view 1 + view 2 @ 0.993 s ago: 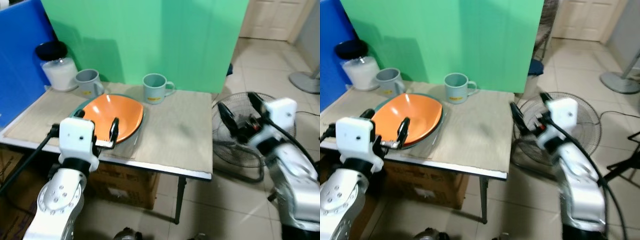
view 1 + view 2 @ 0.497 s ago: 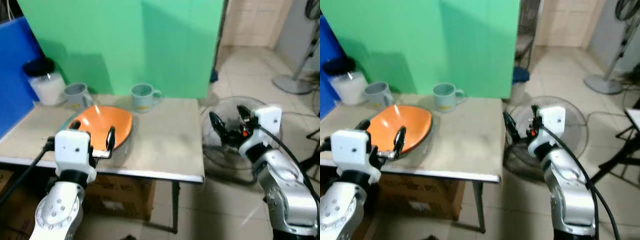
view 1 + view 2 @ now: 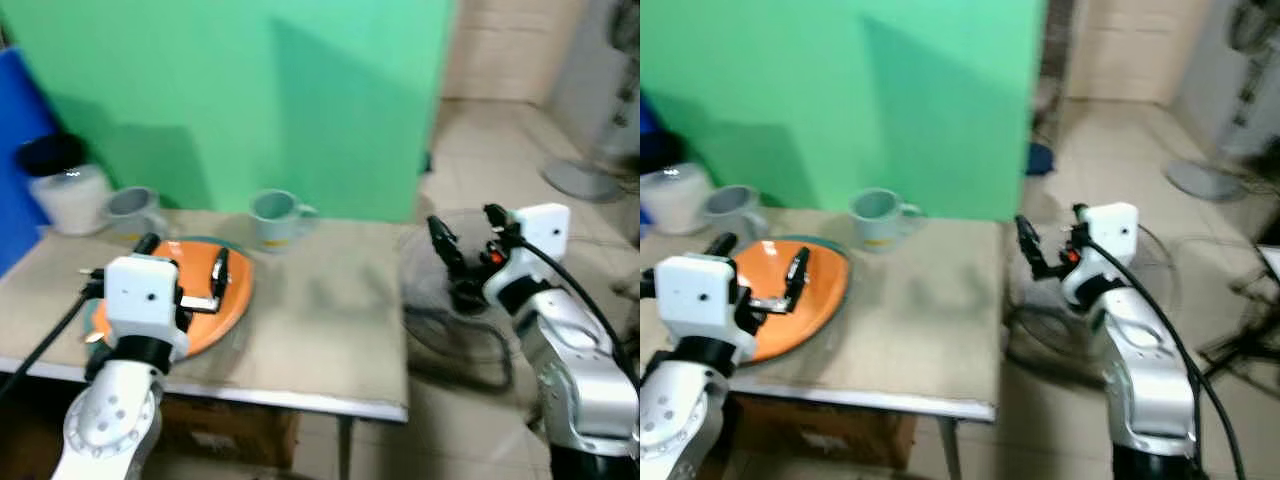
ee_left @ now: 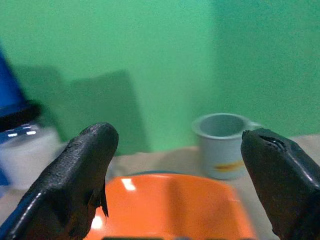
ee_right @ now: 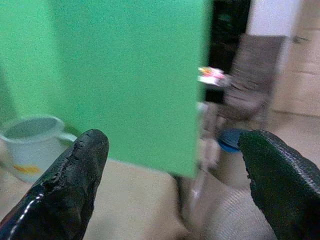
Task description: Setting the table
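An orange plate (image 3: 222, 300) on top of a larger teal plate lies on the left part of the wooden table (image 3: 330, 320). My left gripper (image 3: 185, 262) hovers over the plate's near side, its fingers wide apart and nothing between them. In the left wrist view the plate (image 4: 170, 207) lies below the open fingers, with a grey-blue mug (image 4: 222, 145) beyond it. That mug (image 3: 275, 215) stands at the table's back middle, and a second mug (image 3: 130, 207) stands at the back left. My right gripper (image 3: 465, 235) is open, in the air off the table's right edge.
A white jar with a black lid (image 3: 60, 185) stands at the back left corner. A green screen (image 3: 250, 100) rises behind the table and a blue panel (image 3: 15, 160) stands to the left. A floor fan (image 3: 450, 315) lies right of the table, below my right arm.
The whole picture has shifted and blurred, so the camera has moved. The left gripper stays open over the plate, and the right gripper stays open off the table's right edge.
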Tool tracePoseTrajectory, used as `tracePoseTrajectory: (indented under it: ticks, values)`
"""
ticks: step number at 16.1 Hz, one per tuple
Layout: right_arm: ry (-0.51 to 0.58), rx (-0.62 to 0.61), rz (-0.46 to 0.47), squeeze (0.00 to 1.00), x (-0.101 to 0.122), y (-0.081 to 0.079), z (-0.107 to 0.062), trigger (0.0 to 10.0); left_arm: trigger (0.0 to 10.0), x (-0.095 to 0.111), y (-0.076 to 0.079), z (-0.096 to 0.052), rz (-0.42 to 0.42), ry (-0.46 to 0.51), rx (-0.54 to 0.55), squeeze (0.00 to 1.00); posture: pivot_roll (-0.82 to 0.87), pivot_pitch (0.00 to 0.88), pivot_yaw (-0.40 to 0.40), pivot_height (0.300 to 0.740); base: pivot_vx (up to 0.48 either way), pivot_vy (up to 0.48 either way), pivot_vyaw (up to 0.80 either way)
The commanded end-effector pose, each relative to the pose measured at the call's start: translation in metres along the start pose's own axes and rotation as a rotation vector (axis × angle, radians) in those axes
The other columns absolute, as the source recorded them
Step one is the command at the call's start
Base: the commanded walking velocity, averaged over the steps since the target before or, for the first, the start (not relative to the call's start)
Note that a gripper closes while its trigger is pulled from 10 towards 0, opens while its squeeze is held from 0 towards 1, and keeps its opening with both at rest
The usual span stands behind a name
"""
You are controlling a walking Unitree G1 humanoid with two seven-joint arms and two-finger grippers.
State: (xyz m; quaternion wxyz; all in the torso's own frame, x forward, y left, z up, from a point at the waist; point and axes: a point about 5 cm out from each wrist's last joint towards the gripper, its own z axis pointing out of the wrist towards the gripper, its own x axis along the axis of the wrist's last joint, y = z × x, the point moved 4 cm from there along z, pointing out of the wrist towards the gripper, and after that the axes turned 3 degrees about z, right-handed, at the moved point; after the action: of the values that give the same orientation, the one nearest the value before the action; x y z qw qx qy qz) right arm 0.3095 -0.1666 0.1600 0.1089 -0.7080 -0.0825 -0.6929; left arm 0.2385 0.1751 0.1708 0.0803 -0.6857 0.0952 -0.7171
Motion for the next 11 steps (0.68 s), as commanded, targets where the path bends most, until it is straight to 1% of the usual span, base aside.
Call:
tracePoseTrajectory:
  ticks: [1,3,4,6,7,8,9,10,11]
  values:
    - [-0.014,0.019,0.010,0.00,-0.002,-0.005,0.004,10.0,10.0,-0.001,-0.006,0.000,0.008,-0.007,0.016,0.00,-0.04,0.000,0.002,0.740,0.000,0.000,0.00]
    - [-0.018,0.032,0.027,0.00,-0.001,-0.004,0.004,10.0,10.0,-0.003,-0.007,-0.003,0.010,-0.019,0.016,0.00,-0.05,0.000,0.004,0.740,0.000,0.000,0.00]
    - [-0.020,0.059,0.049,0.00,0.000,-0.007,0.005,10.0,10.0,-0.004,-0.006,-0.004,0.008,-0.026,0.009,0.00,-0.05,0.000,0.007,0.740,0.000,0.000,0.00]
    - [-0.037,0.150,0.081,0.00,0.000,-0.020,0.012,10.0,10.0,-0.006,0.001,-0.005,0.009,-0.037,-0.044,0.00,-0.05,0.000,0.009,0.740,0.000,0.000,0.00]
    - [-0.029,0.178,0.106,1.00,0.003,-0.025,0.017,10.0,10.0,-0.006,0.005,-0.005,0.014,-0.039,-0.072,0.00,-0.05,0.003,0.014,0.740,0.000,0.000,0.00]
    - [-0.023,0.216,0.119,1.00,0.005,-0.034,0.027,10.0,10.0,-0.006,0.008,-0.006,0.012,-0.046,-0.110,0.00,-0.06,0.007,0.017,0.740,0.000,0.000,0.00]
    - [-0.019,0.248,0.114,1.00,0.007,-0.040,0.035,10.0,10.0,-0.007,0.011,-0.006,0.005,-0.050,-0.133,0.00,-0.05,0.009,0.022,0.740,0.000,0.000,0.00]
    - [-0.020,0.299,0.124,1.00,0.006,-0.050,0.050,10.0,10.0,-0.005,0.015,-0.006,-0.007,-0.050,-0.175,0.00,-0.04,0.015,0.017,0.740,0.000,0.000,0.00]
    - [-0.029,0.338,0.112,1.00,0.002,-0.057,0.060,10.0,10.0,-0.003,0.017,-0.007,-0.012,-0.047,-0.213,0.00,-0.03,0.022,0.014,0.740,0.000,0.000,0.00]
